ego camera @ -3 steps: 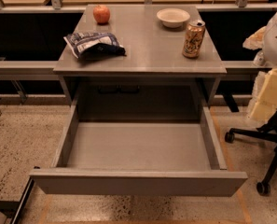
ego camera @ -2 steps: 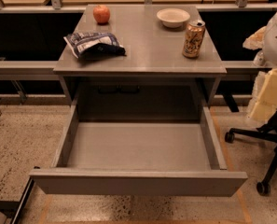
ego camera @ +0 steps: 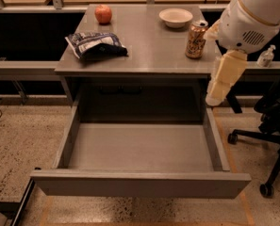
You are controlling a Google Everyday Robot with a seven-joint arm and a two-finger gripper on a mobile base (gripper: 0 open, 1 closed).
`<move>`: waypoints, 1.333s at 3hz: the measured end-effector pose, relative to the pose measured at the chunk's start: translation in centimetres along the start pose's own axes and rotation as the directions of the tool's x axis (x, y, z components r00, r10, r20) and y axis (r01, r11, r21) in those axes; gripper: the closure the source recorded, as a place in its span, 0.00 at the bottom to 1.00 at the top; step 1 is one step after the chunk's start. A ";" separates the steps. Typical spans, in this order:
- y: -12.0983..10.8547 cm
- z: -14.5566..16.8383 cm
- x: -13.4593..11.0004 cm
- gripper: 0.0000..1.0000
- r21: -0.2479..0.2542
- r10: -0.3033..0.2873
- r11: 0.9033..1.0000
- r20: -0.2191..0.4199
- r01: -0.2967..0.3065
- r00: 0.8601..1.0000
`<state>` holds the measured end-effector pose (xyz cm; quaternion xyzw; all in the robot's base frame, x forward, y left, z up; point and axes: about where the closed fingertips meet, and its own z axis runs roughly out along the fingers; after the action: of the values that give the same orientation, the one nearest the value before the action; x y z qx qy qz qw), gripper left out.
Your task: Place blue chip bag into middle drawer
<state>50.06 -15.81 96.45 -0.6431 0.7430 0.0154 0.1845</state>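
1. Step in hand, by judgement: reaching for the blue chip bag (ego camera: pixel 96 44), not yet gripped. Lies crumpled and flattish on the left front part of the tabletop (ego camera: pixel 151 48), well apart from the claw.
2. Leave alone the middle drawer (ego camera: pixel 139 185), already pulled far out below the tabletop, with nothing seen lying in it.
3. Come at the bag from above. Cross the tabletop leftward, high enough to pass over the gold drink can (ego camera: pixel 195 40) near the right front. Keep forward of the bowl (ego camera: pixel 176 17) and the red apple (ego camera: pixel 103 13) at the back.
4. Pinch a raised fold near the bag's middle rather than a flat edge. Expect slipping and buckling from the glossy foil, so close gently but firmly. Lift straight up before swinging out over the drawer.
5. Release low, toward the drawer's middle, to avoid any overhang on the front panel.
6. Arm pose: enters from the right, with a bulky white housing high beside the tabletop's right front corner and a pale finger hanging down from it.
7. Claw (ego camera: pixel 214 97), of which that finger is part, just off the corner and above the drawer's right wall. Plainly not holding the bag; fully open.
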 end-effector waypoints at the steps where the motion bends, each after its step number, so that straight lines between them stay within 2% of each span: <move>1: -3.9 3.0 -4.7 0.00 -0.026 -0.042 0.999 0.089 0.044 0.995; 2: -3.9 3.0 -4.7 0.00 -0.026 -0.041 0.999 0.089 0.044 0.995; 3: -5.1 4.5 -6.2 0.00 -0.022 0.010 1.000 0.178 -0.007 0.984; 4: -8.0 7.7 -10.0 0.00 -0.028 -0.006 0.999 0.269 0.014 0.963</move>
<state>60.73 -5.66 93.98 -0.6416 0.7075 0.1128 0.2741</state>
